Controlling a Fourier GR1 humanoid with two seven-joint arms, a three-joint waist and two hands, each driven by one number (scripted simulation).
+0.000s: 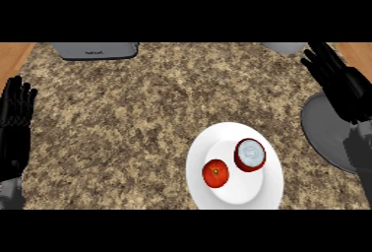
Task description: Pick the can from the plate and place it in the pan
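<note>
The can (250,154) stands upright on the white plate (234,197), in the plate's right half, its pale round end facing up and its red wall showing round the lower rim. Just beside it, lower left on the same plate, sits a tomato (216,173); the two are close but a sliver of white shows between them. The plate stands low on the counter (131,118), its lower rim close to the counter's near edge.

To the right, the grey pan (327,133) is cut off by the view's right edge, and a narrow strip of counter separates its rim from the plate. The right hand (341,83) hangs over the pan's upper part, fingers straight and spread, holding nothing, well apart from the can.

The left hand (16,123) rests at the left edge, fingers up and straight, empty. Between it and the plate runs a broad stretch of bare stone. At the far edge stand a grey box (96,50) and a white vessel (285,47).
</note>
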